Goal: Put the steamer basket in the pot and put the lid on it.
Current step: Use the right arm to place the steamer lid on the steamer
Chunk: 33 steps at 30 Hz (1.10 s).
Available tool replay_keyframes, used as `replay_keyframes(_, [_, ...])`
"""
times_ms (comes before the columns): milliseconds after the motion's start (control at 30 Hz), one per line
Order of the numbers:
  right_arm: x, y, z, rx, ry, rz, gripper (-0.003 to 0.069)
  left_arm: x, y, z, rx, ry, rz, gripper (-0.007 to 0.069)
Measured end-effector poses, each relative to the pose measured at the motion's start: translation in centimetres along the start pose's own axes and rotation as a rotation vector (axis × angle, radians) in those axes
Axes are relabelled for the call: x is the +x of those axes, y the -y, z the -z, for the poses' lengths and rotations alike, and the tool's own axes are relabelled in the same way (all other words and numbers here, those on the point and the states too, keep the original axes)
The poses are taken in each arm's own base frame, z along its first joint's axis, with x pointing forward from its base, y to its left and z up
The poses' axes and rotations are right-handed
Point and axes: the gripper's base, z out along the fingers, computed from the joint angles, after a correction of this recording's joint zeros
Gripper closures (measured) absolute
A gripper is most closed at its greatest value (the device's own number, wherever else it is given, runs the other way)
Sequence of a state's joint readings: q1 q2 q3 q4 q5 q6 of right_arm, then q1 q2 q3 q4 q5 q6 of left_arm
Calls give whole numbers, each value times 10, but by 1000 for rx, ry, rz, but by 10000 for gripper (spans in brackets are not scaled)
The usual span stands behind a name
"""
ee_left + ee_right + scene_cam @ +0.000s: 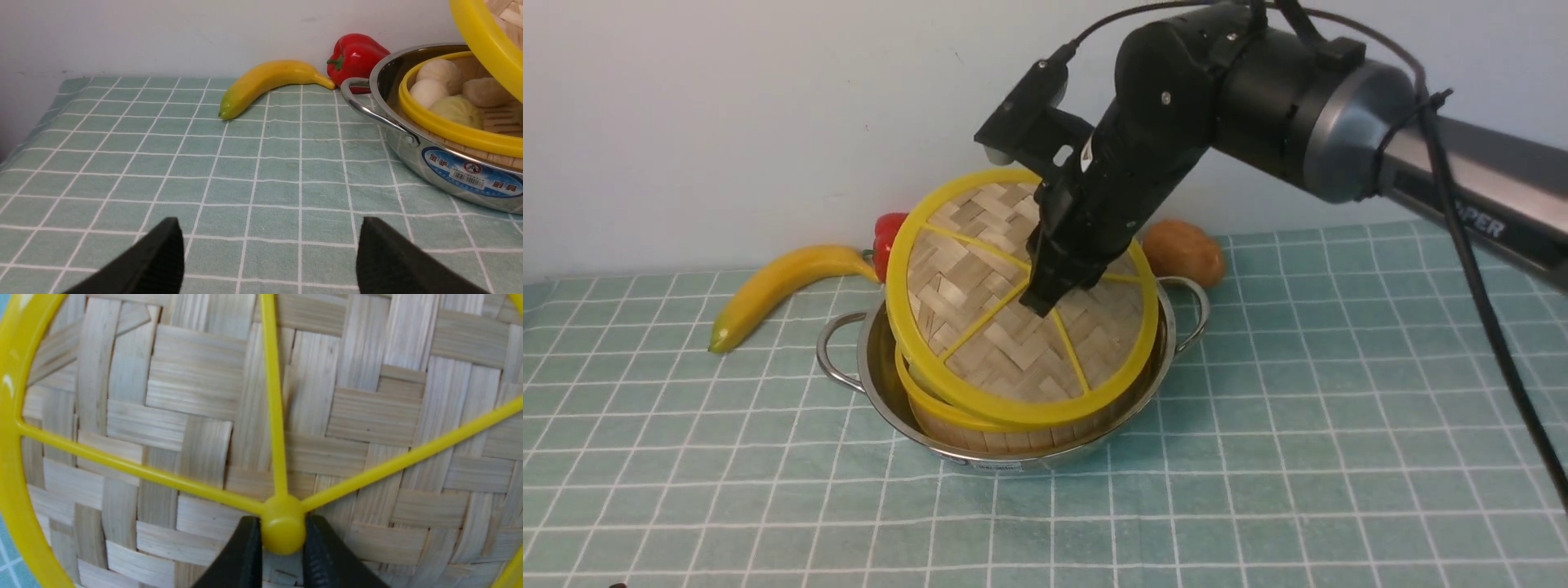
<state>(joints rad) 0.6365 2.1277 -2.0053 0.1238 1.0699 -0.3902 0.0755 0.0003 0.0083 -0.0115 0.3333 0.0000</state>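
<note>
The steel pot (882, 392) stands mid-table with the steamer basket (980, 437) inside it. In the left wrist view the basket's yellow rim (445, 130) and pale buns (439, 71) show inside the pot (445, 167). My right gripper (1049, 294) is shut on the hub (282, 523) of the woven lid (1005, 327) and holds it tilted over the basket, its near edge low at the basket's rim and its far edge raised. My left gripper (269, 249) is open and empty over the cloth, to the pot's left; it does not show in the front view.
A banana (776, 286) lies left of the pot and a red pepper (886, 241) behind it. A brown potato-like thing (1184, 251) sits behind the pot's right handle. A wall runs along the far edge of the checked green cloth (1298, 457).
</note>
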Motion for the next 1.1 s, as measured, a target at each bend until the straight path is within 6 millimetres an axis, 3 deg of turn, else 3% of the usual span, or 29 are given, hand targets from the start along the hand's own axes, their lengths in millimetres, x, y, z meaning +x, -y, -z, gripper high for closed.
replay_keyframes(733, [-4, 2, 0, 20, 45, 37, 517, 0, 0, 0, 0, 0, 0, 101])
replay_keyframes(1100, [-1, 2, -17, 14, 27, 41, 517, 0, 0, 0, 0, 0, 0, 101])
